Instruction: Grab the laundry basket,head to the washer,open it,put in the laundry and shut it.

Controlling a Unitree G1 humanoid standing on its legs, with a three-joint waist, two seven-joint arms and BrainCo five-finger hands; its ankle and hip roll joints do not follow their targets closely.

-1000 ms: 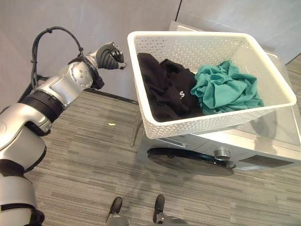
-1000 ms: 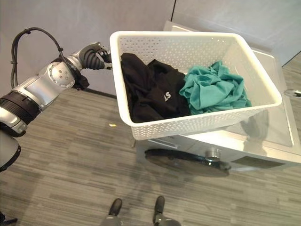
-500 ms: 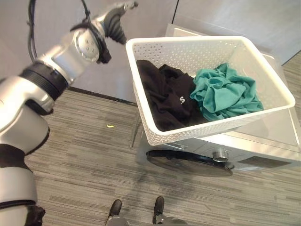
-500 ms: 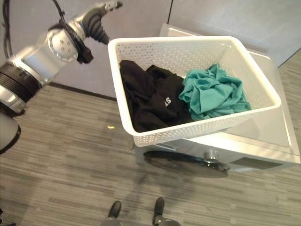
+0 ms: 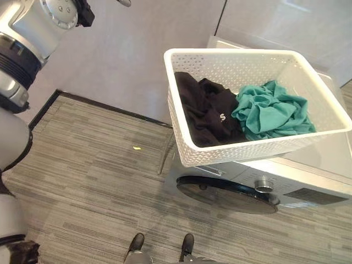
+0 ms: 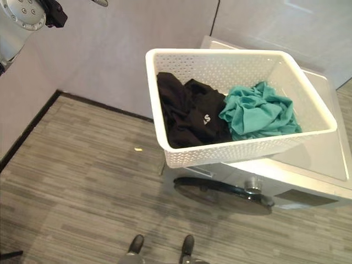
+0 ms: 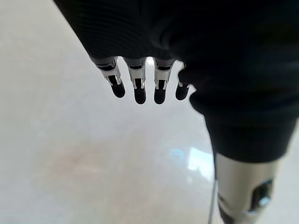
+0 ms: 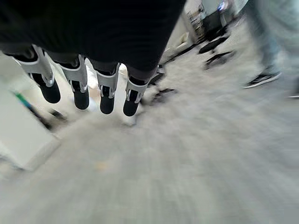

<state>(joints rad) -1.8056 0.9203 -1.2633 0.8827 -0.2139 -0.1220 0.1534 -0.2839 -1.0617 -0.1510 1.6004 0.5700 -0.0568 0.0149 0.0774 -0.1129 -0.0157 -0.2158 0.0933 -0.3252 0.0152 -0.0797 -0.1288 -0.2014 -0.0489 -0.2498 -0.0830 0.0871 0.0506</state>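
white perforated plastic laundry basket (image 5: pixel 258 148) with black and teal clothes atop silver washer (image 5: pixel 308 181), round door shut, left hand (image 7: pixel 140 84) and right hand (image 8: pixel 88 88) both relaxed, holding nothing

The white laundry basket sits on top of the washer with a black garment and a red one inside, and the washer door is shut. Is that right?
Not quite: in the left eye view the second garment is teal, not red. The rest stands: the white laundry basket sits on the washer, with the black garment inside and the door shut.
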